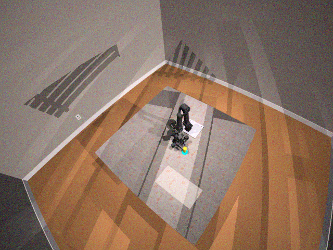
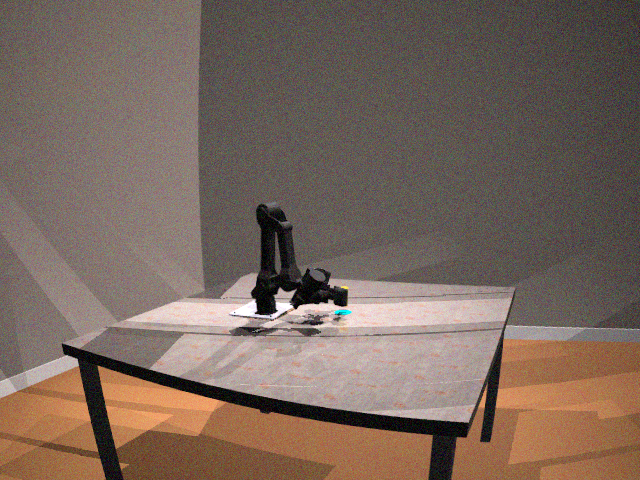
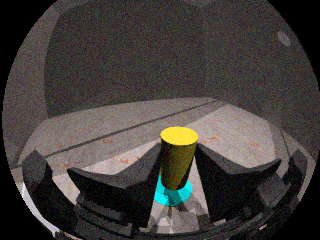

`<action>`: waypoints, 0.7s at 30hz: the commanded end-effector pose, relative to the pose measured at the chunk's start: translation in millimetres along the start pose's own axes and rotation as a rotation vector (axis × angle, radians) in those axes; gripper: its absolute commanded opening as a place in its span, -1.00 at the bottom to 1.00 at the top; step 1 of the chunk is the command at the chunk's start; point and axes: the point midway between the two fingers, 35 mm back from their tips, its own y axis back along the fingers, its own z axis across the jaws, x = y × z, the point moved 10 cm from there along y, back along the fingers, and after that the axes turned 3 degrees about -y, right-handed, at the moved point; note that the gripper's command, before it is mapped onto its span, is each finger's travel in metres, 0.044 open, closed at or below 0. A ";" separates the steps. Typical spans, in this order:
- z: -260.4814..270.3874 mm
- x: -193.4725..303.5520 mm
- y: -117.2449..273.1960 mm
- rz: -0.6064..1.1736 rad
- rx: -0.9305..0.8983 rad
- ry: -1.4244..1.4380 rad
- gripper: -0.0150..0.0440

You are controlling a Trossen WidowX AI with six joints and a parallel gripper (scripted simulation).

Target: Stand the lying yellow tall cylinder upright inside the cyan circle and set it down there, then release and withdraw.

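Arm body: all-black finish

We see a slim arm (image 2: 279,253) of matte black links joined by rounded housings, rising from a black base on a white square plate (image 2: 254,310). A bulky, round-bodied wrist carries the gripper (image 3: 179,183), whose dark grey jaws are broad, wedge-shaped blocks tapering inward.
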 end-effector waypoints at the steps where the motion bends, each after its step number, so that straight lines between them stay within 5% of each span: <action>1: 1.8 4.4 -0.1 -0.004 -0.005 0.006 -0.14; 21: 1.3 24.2 -3.4 0.000 0.000 -0.001 -0.14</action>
